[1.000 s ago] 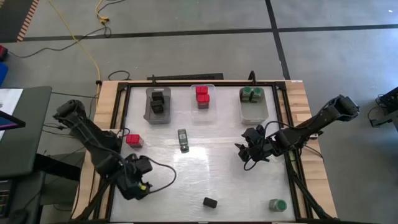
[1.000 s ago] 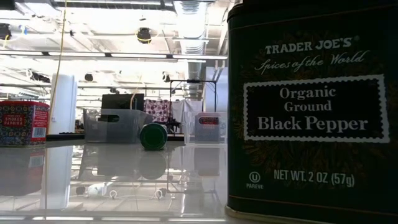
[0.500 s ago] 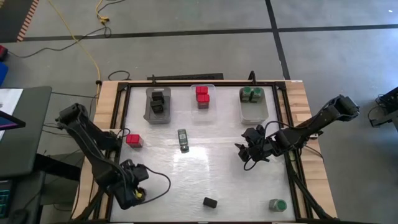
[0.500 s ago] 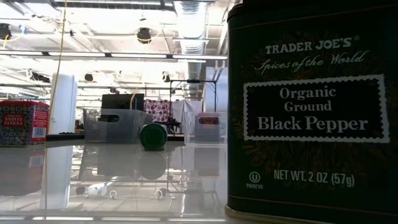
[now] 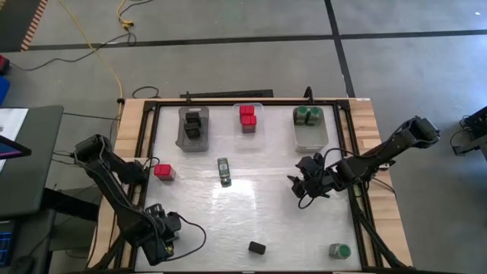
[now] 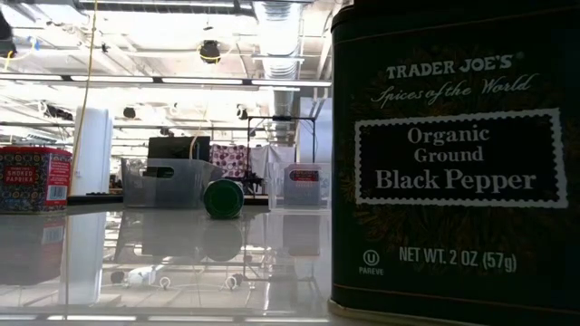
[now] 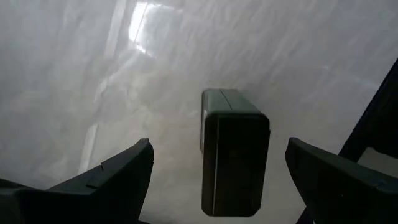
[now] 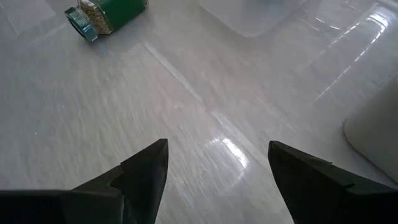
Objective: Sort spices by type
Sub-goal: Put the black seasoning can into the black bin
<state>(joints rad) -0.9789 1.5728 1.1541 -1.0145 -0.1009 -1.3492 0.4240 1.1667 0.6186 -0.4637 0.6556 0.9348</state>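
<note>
Overhead, the white glossy table [image 5: 251, 213] is carrying three translucent rectangular bins in a row along its far edge, well beyond both grippers. The left bin [image 5: 193, 129] is holding black boxes [image 5: 192, 125], the middle bin [image 5: 247, 118] is holding red boxes [image 5: 246, 116], and the right bin [image 5: 310, 128] is holding green-lidded jars [image 5: 308, 115] at its far end.

Five spices are lying loose. A red box [image 5: 163, 171] is sitting beyond the left gripper [image 5: 161, 237], near the left arm. A green jar [image 5: 223, 171] is lying on its side, well to the left of the right gripper [image 5: 303, 186]. A black box [image 5: 256, 247] is sitting to the right of the left gripper, apart from it, and a round green-lidded jar [image 5: 338, 250] is standing on the near side of the right gripper, well apart.

The left wrist view is showing what the high view cannot: the left gripper's dark fingers [image 7: 102, 180] are standing wide apart and holding nothing, with another black box [image 7: 234, 151] ahead between them, smooth and rectangular. The right wrist view is showing the right gripper [image 8: 217, 180] with its fingers also apart and empty, and the lying jar [image 8: 106, 14] ahead with a clear glass end.

Only the low view is letting the label be read: the black tin [image 6: 453, 158] is saying organic ground black pepper, and the red tin [image 6: 34, 179] is showing at the far left.
</note>
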